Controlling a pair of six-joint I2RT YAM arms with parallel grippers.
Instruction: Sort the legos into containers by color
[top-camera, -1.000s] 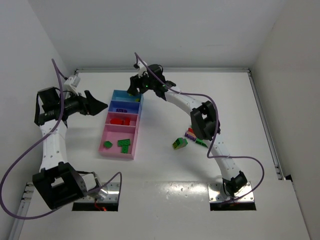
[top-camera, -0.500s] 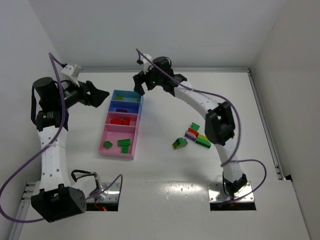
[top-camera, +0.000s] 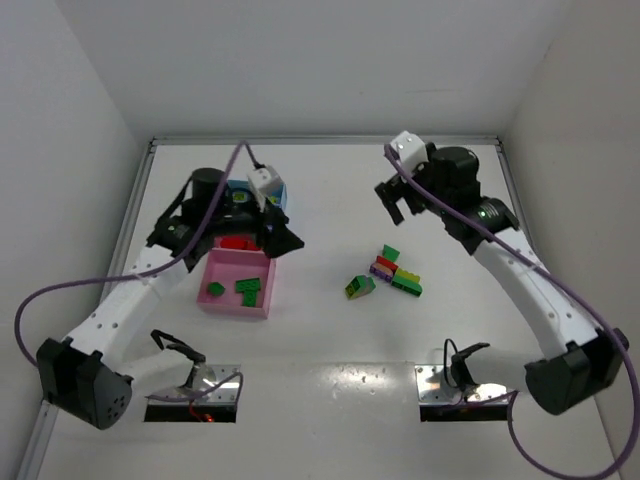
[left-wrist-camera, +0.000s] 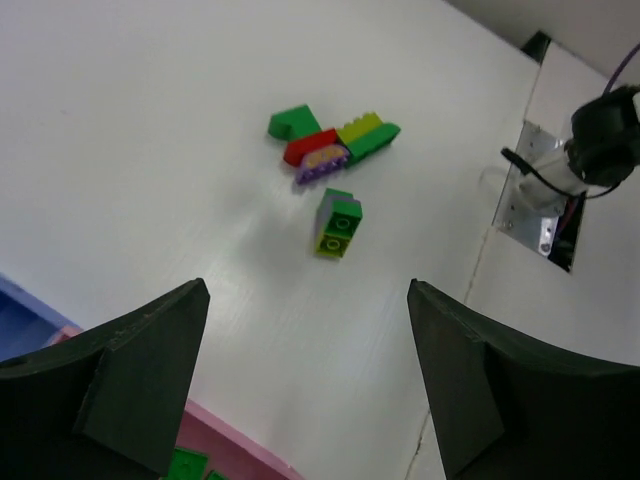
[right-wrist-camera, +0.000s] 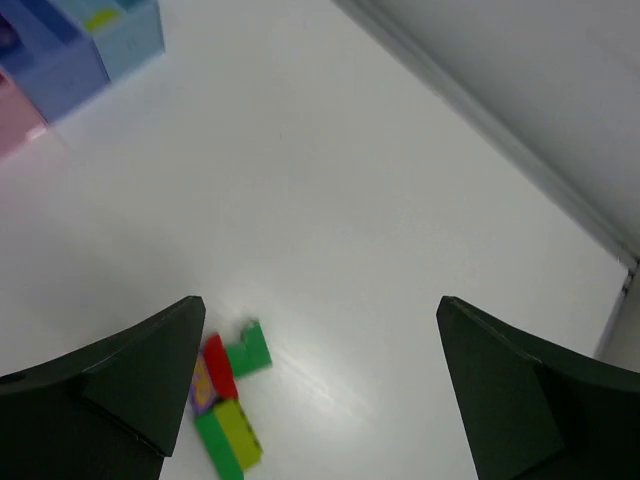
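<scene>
The right gripper (right-wrist-camera: 320, 310) holds its 2 dark fingers wide apart. A clump of green, red, purple and lime legos (right-wrist-camera: 228, 395) lies on the white table (right-wrist-camera: 330, 180), well apart from the blue and pink containers (right-wrist-camera: 75, 50).

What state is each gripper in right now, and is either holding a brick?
Left gripper: open, holding nothing.
Right gripper: open, holding nothing.

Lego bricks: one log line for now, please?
left fingers open | right fingers open | multicoloured plastic brick cluster loose on white table
</scene>
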